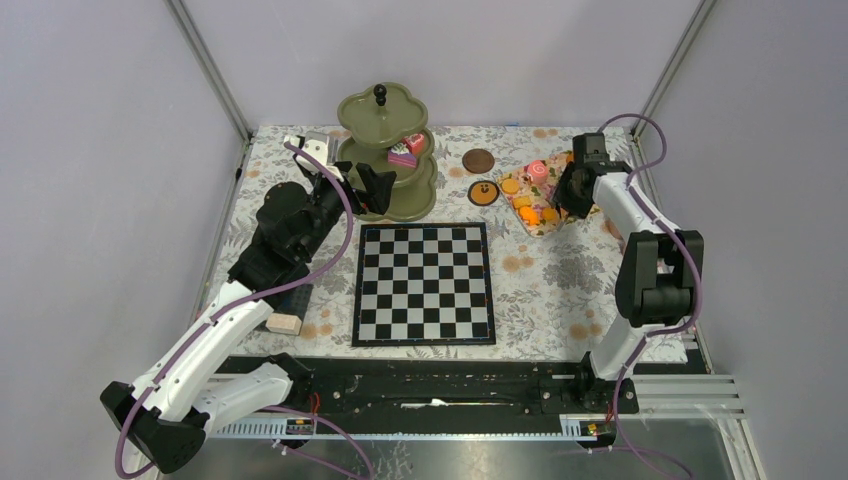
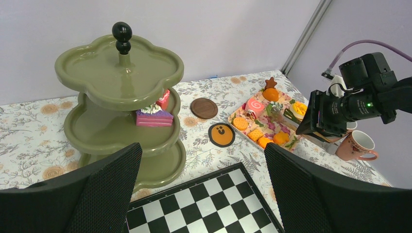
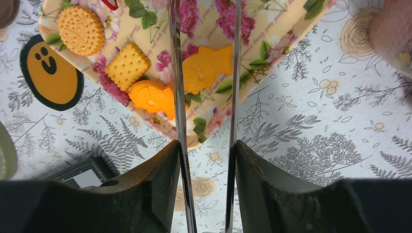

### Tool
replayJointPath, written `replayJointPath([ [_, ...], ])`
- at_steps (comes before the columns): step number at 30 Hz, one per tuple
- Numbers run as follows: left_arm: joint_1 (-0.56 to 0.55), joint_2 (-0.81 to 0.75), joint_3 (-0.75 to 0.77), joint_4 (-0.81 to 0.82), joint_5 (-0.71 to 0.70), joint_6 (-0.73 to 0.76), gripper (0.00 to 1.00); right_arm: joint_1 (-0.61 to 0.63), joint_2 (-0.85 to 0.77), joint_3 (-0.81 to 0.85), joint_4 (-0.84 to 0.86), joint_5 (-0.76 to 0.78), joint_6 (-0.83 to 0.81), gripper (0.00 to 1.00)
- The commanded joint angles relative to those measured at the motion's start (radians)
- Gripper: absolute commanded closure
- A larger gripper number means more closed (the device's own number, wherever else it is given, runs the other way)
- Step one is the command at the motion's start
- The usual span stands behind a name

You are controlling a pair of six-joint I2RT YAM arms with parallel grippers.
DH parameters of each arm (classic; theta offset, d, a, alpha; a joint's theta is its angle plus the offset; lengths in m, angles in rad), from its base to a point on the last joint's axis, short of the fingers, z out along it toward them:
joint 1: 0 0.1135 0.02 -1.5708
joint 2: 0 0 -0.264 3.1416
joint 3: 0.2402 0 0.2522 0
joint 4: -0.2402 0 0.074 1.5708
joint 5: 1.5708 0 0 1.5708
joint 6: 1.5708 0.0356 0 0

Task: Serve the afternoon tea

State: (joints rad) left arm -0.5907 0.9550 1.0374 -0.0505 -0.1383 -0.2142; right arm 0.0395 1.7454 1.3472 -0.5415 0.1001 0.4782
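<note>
1. Grey walls close in a table (image 1: pixel 560 275) covered with a floral cloth. Near its left edge a beige block (image 1: pixel 284 323) lies just beside the left arm.
2. At the far left, the left gripper (image 1: pixel 378 188) sits about level with the top tier of the stand. Its black fingers (image 2: pixel 111 189) are spread wide with nothing between them. From its wrist view the stand is ahead and to the left.
3. The olive-green stand (image 1: pixel 385 110) stands upright at the far centre, with a black knob (image 2: pixel 122 36) on top. Its middle tier carries a pink-and-purple pastry (image 2: pixel 153 116) with a red pastry (image 2: pixel 164 98) close behind it.
4. In front of the stand, the chessboard (image 1: pixel 424 283) lies flat mid-table.
5. Between the stand and the tray, a brown disc (image 1: pixel 478 160) and an orange smiley disc (image 1: pixel 484 192) rest on the cloth.
6. The floral tray (image 3: pixel 291 29) holds a round biscuit (image 3: pixel 80 29), a square biscuit (image 3: pixel 127 65), a pink roll (image 2: pixel 254 107) and a brown star (image 2: pixel 270 83).
7. The right gripper (image 3: pixel 205 14) hangs over the tray's near corner.
   - Its thin blades stand partly apart, straddling an orange fish biscuit (image 3: pixel 209 65).
   - Whether the blades press on that biscuit cannot be told.
   - A second fish (image 3: pixel 153 97) lies just outside the left blade.
8. Right of the tray, a pink cup (image 2: pixel 357 145) sits on the cloth near that gripper.
</note>
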Motion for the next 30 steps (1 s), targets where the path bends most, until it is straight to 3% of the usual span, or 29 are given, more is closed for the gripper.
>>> replayJointPath([
  [1,-0.002,-0.019,0.003,0.052,0.002,-0.004,0.01,0.011,0.021,0.052,-0.006,0.056,-0.083,0.5],
  [10,-0.003,-0.02,0.004,0.052,0.001,-0.002,0.01,0.021,0.02,0.036,0.037,0.089,-0.127,0.55],
  [19,-0.002,-0.014,0.004,0.052,0.003,-0.004,0.01,0.023,-0.046,-0.014,0.07,0.091,-0.147,0.78],
  [30,-0.003,-0.016,0.004,0.052,0.003,-0.004,0.01,0.024,-0.127,-0.095,0.089,0.087,-0.152,0.94],
])
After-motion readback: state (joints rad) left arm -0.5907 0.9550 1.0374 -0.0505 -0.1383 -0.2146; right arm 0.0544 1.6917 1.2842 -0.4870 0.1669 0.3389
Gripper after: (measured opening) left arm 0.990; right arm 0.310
